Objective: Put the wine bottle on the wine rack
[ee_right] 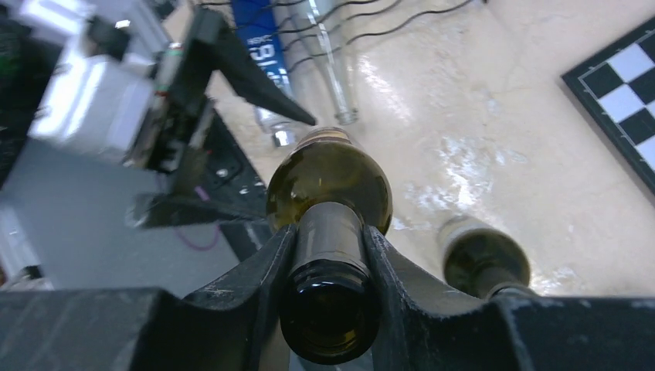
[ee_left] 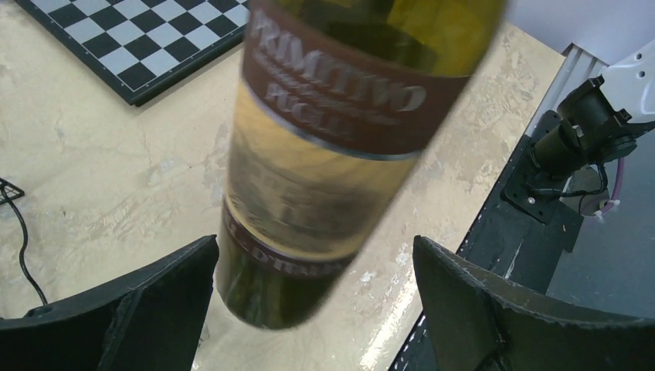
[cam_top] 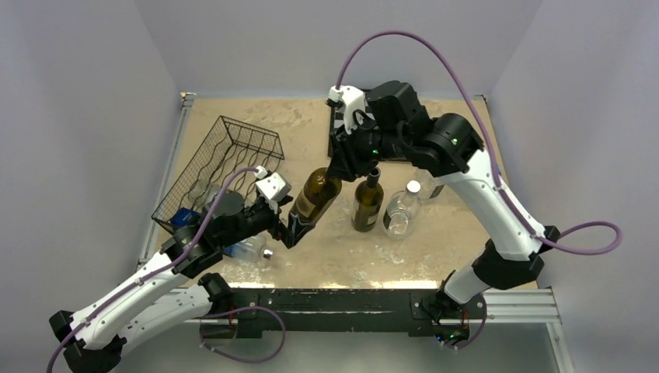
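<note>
A dark green wine bottle with a brown label hangs tilted over the table. My right gripper is shut on its neck, as the right wrist view shows. Its base end sits between the spread fingers of my left gripper, which is open; in the left wrist view the bottle lies close to the left finger and well apart from the right one. The black wire wine rack stands at the back left, beyond my left gripper.
A second dark wine bottle and a clear bottle stand upright right of the held one. The rack holds a clear bottle and a blue-labelled bottle. Another clear bottle lies by my left arm. A chessboard lies at the back.
</note>
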{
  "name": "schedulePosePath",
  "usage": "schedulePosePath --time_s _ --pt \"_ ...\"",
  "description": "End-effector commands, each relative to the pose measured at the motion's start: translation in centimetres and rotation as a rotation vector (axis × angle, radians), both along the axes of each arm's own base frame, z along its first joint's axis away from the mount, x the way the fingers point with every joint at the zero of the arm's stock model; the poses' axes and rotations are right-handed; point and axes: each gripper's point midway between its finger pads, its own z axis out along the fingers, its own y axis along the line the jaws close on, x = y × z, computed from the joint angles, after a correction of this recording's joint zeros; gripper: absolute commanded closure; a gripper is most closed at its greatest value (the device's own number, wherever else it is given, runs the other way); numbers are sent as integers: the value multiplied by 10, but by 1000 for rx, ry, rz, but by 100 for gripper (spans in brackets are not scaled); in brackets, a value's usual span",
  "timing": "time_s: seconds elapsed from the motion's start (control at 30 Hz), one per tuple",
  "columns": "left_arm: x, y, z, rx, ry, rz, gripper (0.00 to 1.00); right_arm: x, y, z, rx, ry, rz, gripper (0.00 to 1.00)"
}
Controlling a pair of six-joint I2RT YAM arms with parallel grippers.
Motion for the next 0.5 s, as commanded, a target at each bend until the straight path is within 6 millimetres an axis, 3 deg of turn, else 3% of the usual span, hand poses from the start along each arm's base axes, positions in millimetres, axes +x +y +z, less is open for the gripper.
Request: schedulePosePath --time_s 0.0,0.17,0.47 --pt "2 -5 26 -81 -76 -16 1 -44 1 62 224 19 111 100" --pt "-21 -15 30 -118 -116 -162 1 -70 1 84 338 75 173 100" --pt "-34 -28 20 -111 -57 -272 1 -83 6 97 414 116 219 100"
